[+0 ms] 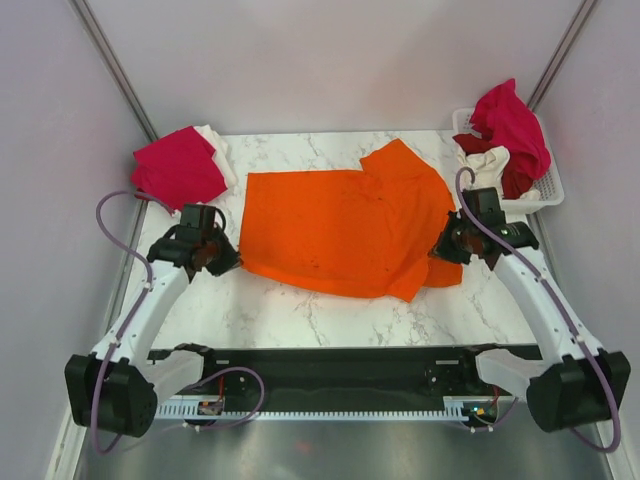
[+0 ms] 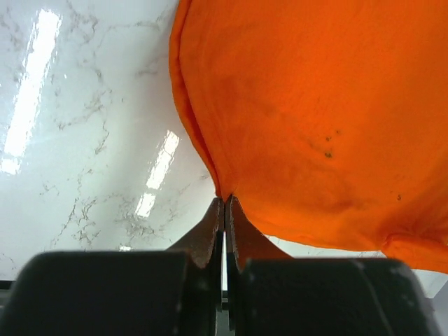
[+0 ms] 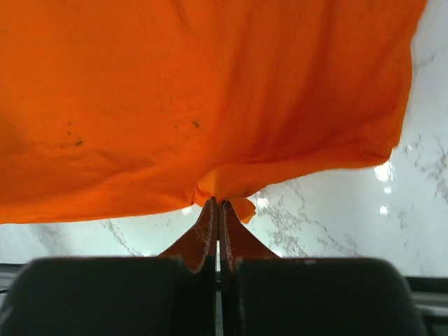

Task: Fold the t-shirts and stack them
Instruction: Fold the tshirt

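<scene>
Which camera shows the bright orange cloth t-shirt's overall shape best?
Top external: the bright orange cloth t-shirt shows nearly whole, spread on the white marble table. The wrist views show only part of it, with the edges pinched by the left gripper and right gripper.

Left arm [image 1: 150, 300]: extended forward, wrist turned inward.
Left gripper [image 1: 232, 262]: jaws clamped on orange t-shirt [image 1: 340, 225] edge.
Right arm [image 1: 540, 300]: extended forward, wrist turned inward.
Right gripper [image 1: 438, 250]: jaws clamped on opposite edge.
</scene>
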Available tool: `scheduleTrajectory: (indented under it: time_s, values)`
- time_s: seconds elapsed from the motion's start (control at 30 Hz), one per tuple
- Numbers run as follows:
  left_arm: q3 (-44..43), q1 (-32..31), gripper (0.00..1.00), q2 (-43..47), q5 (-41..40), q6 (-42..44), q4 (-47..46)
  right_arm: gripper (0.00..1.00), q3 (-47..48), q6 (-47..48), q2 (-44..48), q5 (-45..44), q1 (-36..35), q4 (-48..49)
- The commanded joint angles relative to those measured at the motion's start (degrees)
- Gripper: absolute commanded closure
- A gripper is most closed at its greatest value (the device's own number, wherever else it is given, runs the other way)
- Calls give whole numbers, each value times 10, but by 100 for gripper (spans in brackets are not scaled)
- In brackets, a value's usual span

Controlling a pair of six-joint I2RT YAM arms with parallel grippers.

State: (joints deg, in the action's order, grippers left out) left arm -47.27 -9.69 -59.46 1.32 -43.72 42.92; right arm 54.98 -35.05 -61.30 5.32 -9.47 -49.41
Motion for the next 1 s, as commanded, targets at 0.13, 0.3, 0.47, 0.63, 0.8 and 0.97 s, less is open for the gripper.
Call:
scheduleTrajectory:
  time_s: [0.13,0.3,0.47,0.63,0.8,0.97]
  values:
    - [-117,24,98,-132,-30,62,3,100,133,86,-152,3,2,83]
    - [-164,35,98,-209,-31,70,1,100,216,108,-269,-13,2,80]
    - [-217,37,98,-309,-31,93,-4,100,291,123,-342,-83,2,70]
    - [-243,39,98,-366,-32,106,-4,100,318,133,-362,-169,16,60]
    - [-262,40,98,-405,-47,115,-3,100,333,150,-379,-194,23,62]
    - [-284,40,98,-428,-33,117,-2,100,363,158,-425,-160,31,63]
